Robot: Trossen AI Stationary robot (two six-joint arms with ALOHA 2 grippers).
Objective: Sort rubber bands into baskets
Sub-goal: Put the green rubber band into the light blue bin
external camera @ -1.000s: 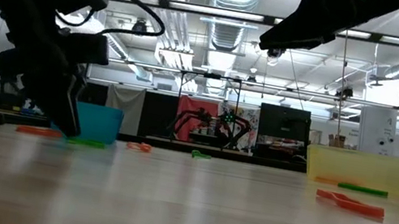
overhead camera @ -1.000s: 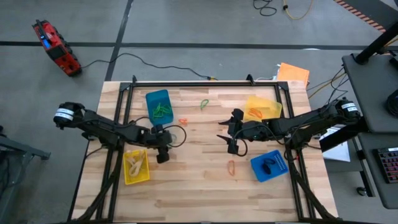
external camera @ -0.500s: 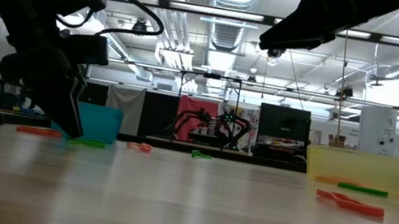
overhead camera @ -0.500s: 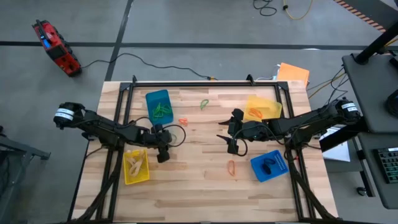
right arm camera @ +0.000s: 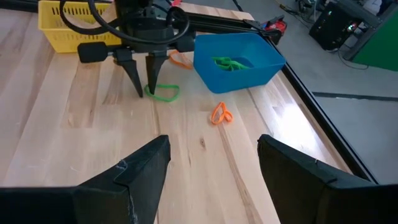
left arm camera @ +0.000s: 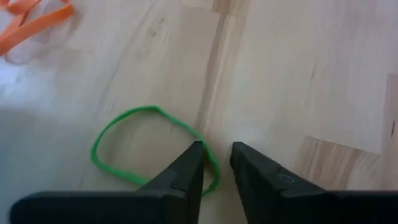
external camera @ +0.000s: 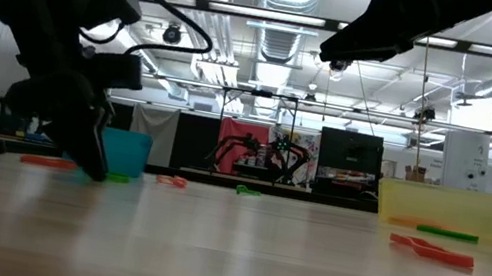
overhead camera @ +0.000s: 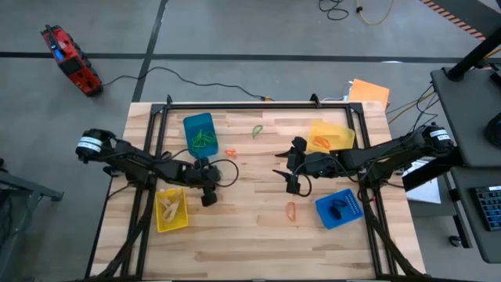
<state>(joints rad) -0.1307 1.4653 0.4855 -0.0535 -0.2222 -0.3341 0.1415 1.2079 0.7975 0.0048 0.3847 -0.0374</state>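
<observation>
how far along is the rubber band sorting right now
Partly done: green bands lie in the blue basket and tan ones in the yellow basket. In hand: the left gripper is closing on a green band on the table. Left: loose orange bands, another green band. The right gripper waits, open.

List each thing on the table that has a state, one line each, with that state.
left gripper: down at the table, fingers narrowly apart, straddling the green rubber band
green rubber band: flat on the wood
right gripper: open, empty
blue basket: holds green bands
loose orange band: lying loose
</observation>
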